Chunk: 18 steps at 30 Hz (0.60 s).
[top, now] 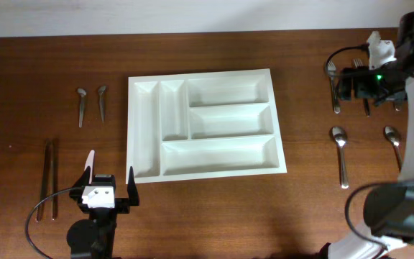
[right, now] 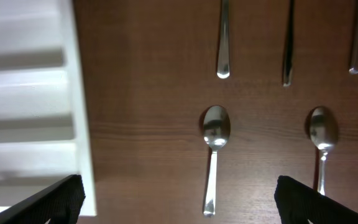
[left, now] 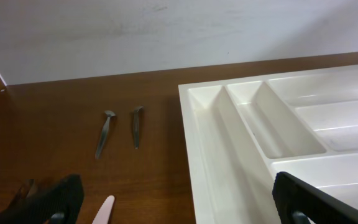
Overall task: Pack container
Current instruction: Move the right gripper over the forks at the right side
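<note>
Brown wooden table [top: 214,216], white container [top: 221,152] just right of wide-open left hand [top: 111,164] (empty).

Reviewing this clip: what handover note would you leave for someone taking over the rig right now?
Left gripper: open, empty, near the front left corner of the cutlery tray.
Right gripper: open, empty, above the cutlery on the right side of the table.
Tray: mid-table, all five compartments empty.
Left of the tray: two small spoons and two long dark utensils.
Right of the tray: two larger spoons and forks, partly hidden by the right arm.
Done: nothing packed.
Left: every piece has to go into the tray.
</note>
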Motion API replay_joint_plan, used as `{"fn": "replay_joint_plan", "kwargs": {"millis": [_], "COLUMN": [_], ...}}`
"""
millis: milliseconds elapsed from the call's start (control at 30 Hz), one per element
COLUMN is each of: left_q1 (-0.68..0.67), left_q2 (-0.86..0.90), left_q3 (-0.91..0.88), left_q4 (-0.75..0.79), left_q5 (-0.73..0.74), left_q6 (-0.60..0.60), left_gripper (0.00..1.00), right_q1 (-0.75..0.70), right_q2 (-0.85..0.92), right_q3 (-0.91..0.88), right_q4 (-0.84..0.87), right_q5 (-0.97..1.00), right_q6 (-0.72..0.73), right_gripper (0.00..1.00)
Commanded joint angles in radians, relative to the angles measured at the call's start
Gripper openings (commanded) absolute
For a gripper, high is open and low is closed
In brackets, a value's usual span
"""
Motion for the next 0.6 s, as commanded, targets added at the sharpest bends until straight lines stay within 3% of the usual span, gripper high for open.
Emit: {"fn": "replay_joint_plan", "kwargs": {"millis": [0, 233, 567], "left_q1": [0.002, 0.002, 0.002], "left_q2": [-0.007, -0.007, -0.007], "left_q3": [-0.006, -0.006, -0.006], "left_q4": [0.000, 0.000, 0.000], "left_q5": [-0.011, -0.011, -0.011], "left_q6": [0.016, 0.016, 0.016], "left_gripper": [0.99, 0.99, 0.99], "right_q1": [-0.008, -0.005, -0.006], "right_q2": [0.117, 0.296, 0.319], "right_q3": [0.012, 0.021, 0.023], "right_q4": [0.009, 0.044, 0.225], "right_q5": [0.037, 0.037, 0.034], "right_q6": [-0.013, -0.013, 0.105], "right_gripper": [0.99, 0.99, 0.98]}}
